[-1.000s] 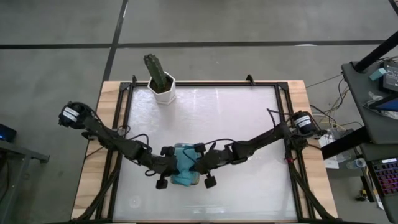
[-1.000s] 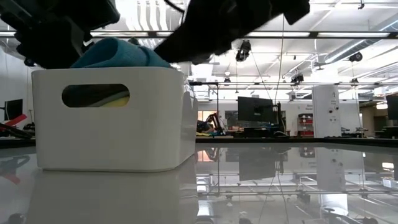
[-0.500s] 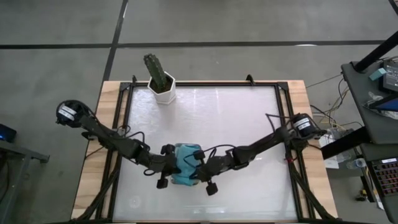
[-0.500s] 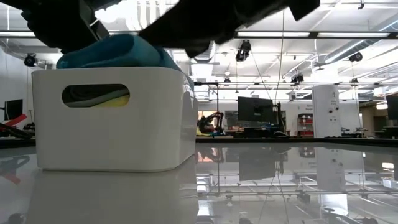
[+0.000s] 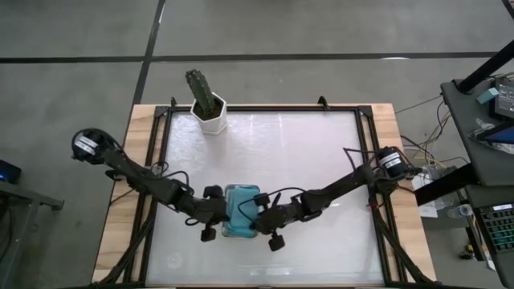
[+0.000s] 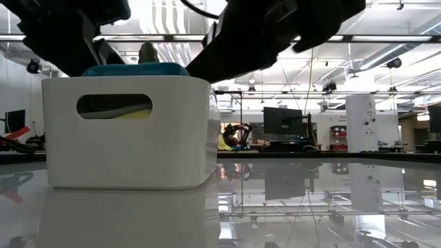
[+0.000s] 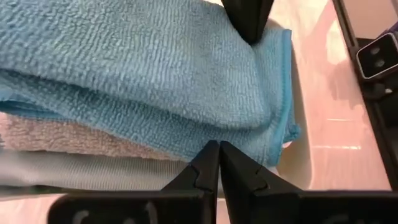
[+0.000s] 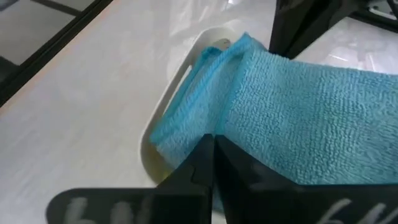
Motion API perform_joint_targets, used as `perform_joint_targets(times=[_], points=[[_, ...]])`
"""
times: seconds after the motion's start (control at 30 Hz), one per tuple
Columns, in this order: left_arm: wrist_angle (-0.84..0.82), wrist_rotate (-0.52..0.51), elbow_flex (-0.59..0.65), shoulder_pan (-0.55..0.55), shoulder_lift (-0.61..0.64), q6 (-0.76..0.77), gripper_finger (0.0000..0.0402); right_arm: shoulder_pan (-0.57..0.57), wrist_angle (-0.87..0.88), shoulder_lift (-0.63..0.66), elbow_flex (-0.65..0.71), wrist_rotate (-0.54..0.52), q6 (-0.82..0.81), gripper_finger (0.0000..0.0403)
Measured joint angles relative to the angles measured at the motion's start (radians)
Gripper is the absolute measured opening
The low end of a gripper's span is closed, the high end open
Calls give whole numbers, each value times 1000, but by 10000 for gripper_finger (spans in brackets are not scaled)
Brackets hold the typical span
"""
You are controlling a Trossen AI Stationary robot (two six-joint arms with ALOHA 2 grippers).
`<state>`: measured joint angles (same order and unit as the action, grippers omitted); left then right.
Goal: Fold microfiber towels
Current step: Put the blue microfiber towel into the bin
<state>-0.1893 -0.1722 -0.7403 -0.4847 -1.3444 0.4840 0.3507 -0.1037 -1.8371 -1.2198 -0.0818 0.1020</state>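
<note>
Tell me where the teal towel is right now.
In the high view the teal towel lies folded on top of the stack in the white tray, at the table's near-middle, with the shut left claw and shut right claw pressing on it from either side.

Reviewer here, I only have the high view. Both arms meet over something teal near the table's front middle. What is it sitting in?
Observer: A white tray with a handle slot; the teal towel lies on top, about level with its rim.
Reviewer: Anything under the teal one?
Observer: Yes. The left wrist view shows a pinkish-brown towel directly beneath it, and the low view shows a yellow towel through the slot.
Reviewer: Are the grippers open?
Observer: No. The left gripper and the right gripper are both shut, tips at the teal towel's folded edge, clamping nothing visible.
</note>
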Motion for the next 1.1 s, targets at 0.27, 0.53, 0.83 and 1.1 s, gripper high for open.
perform_joint_targets(times=[0.27, 0.53, 0.83, 1.1], points=[[-46, -8, -8, -1, 90, -51, 1, 4, 91, 71, 1, -2, -10, 8], [87, -322, 16, 6, 145, -274, 1, -14, 185, 131, 2, -282, 56, 8], [190, -412, 40, 81, -7, -280, 1, -120, -55, 79, 104, -240, 124, 8], [118, -427, 16, 86, 1, -285, 1, -126, -101, 127, 147, -225, 137, 8]])
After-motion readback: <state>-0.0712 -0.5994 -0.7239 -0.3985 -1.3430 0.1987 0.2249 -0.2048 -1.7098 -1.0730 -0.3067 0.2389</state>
